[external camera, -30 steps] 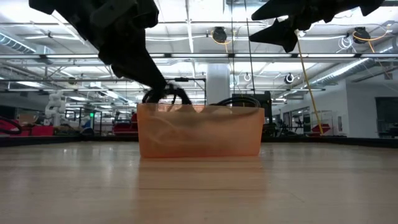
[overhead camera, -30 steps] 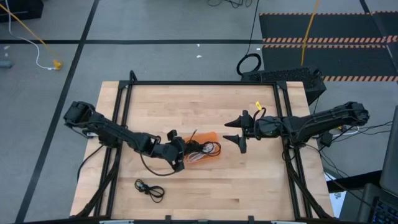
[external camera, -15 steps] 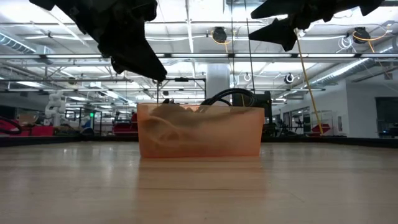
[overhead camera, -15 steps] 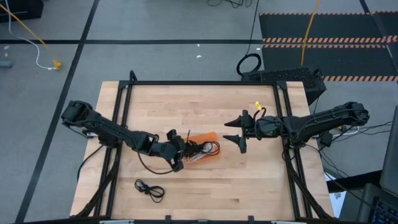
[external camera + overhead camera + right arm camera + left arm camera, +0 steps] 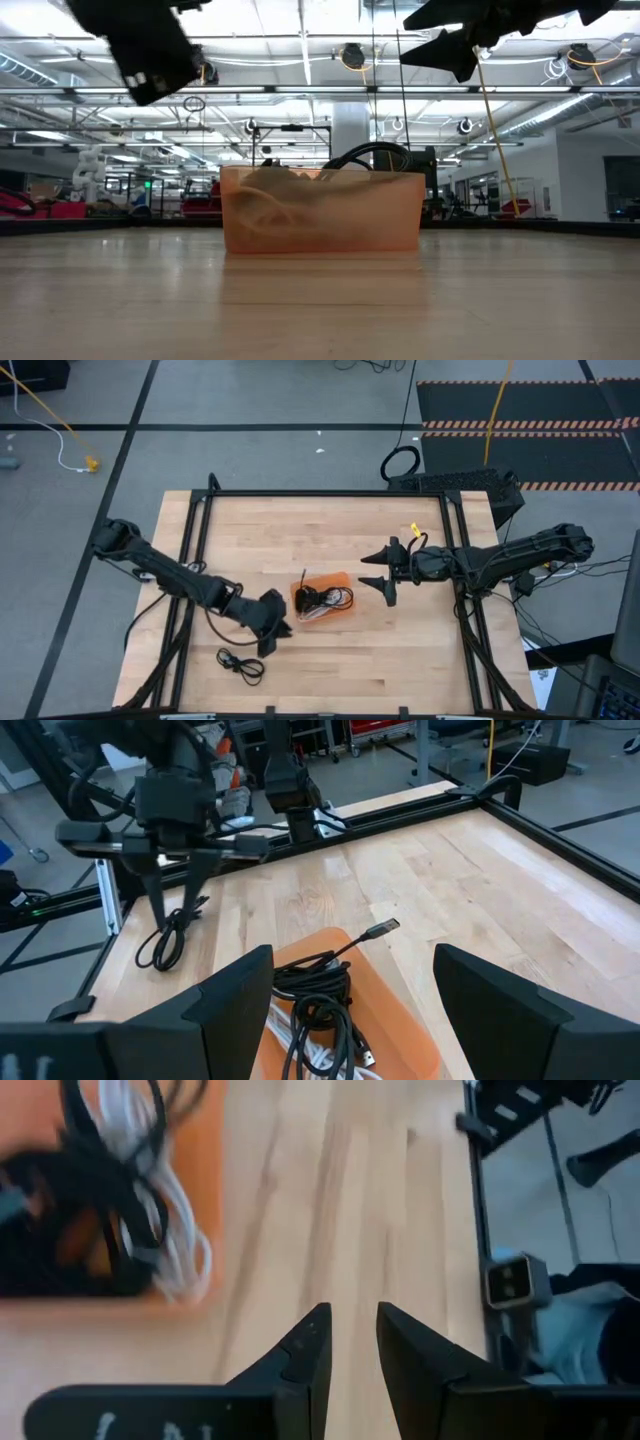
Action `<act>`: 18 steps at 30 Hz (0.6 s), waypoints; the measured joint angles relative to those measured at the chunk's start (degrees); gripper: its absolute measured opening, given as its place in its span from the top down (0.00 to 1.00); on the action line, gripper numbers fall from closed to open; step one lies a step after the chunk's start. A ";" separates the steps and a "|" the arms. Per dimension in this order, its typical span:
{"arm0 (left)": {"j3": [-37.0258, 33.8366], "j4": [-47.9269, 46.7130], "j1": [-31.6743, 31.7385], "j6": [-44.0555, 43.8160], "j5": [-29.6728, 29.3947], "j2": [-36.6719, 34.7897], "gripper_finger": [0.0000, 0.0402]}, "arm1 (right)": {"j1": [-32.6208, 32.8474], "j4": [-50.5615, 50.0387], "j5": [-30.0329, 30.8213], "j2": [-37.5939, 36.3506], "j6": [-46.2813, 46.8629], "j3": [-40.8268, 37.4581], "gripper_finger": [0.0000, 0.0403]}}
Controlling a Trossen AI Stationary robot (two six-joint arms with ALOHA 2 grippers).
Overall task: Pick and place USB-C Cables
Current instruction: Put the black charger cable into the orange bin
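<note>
The orange tray (image 5: 338, 579) stands mid-table, and its wall (image 5: 320, 215) faces the low view. Several coiled USB-C cables (image 5: 320, 599) lie in it, black ones and a white one (image 5: 175, 1255); one black plug end (image 5: 383, 930) sticks out over the rim. One more black cable (image 5: 241, 663) lies loosely coiled on the table near the near-left corner (image 5: 165, 942). My left gripper (image 5: 267, 647) is open and empty, above the wood between tray and loose cable (image 5: 350, 1315). My right gripper (image 5: 368, 570) hovers open to the tray's right (image 5: 355, 955).
A black frame (image 5: 320, 493) runs round the table's edges. A small yellow tag (image 5: 415, 530) is attached to the cable on my right wrist. Bare wood (image 5: 300, 530) spreads beyond the tray and along the near edge to the right (image 5: 400, 670).
My left gripper rose from the tray's left end and drew back toward the table's near-left, ending over bare wood closer to the loose cable. The cable loop that was at its fingertips now rests in the tray, arching above the rim. My right arm kept still.
</note>
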 joint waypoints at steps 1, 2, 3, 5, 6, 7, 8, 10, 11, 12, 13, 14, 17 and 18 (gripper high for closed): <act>0.00 -0.93 -0.73 -1.98 0.16 0.00 0.79 | 0.00 0.00 0.00 0.00 0.00 0.00 0.33; 0.00 -1.99 -1.52 -3.74 0.25 0.00 0.79 | 0.00 0.00 0.00 0.00 0.00 0.00 0.33; -0.02 -2.74 -2.33 -5.48 0.38 0.02 0.79 | 0.01 0.00 0.01 0.00 0.00 0.00 0.33; -0.01 -3.62 -4.04 -8.86 0.36 0.01 0.79 | 0.00 0.00 0.00 0.00 0.00 0.00 0.33; 0.01 -4.92 -4.95 -10.61 0.06 -0.02 0.79 | 0.00 0.00 0.00 0.00 0.00 0.00 0.33; 0.00 -6.29 -6.08 -12.39 -0.69 -0.01 0.79 | 0.01 0.00 0.00 0.00 0.00 0.00 0.33; -0.02 -7.25 -7.33 -14.01 -1.65 0.06 0.79 | 0.01 0.00 0.00 0.00 0.00 0.00 0.33; -0.02 -8.60 -9.46 -16.90 -3.12 0.11 0.79 | 0.01 0.00 0.00 0.00 0.00 0.00 0.33; -0.02 -9.03 -10.21 -18.28 -3.33 0.42 0.79 | 0.00 0.00 0.00 0.00 0.00 0.00 0.33; -0.02 -9.05 -10.79 -19.52 -3.37 0.95 0.79 | 0.00 0.00 0.00 0.00 0.00 0.00 0.33; -0.02 -9.17 -11.28 -20.54 -3.45 1.41 0.79 | 0.00 0.00 0.00 0.00 0.00 0.00 0.33; -0.06 -9.36 -11.86 -21.66 -3.65 1.61 0.79 | 0.00 0.00 0.00 0.00 0.00 0.00 0.33; 0.02 -8.42 -13.73 -24.08 -4.08 1.71 0.79 | 0.00 0.00 0.00 0.00 0.00 0.00 0.33; 0.01 -8.96 -14.33 -24.10 -3.94 1.78 0.79 | 0.00 -0.02 0.00 0.00 0.00 0.00 0.33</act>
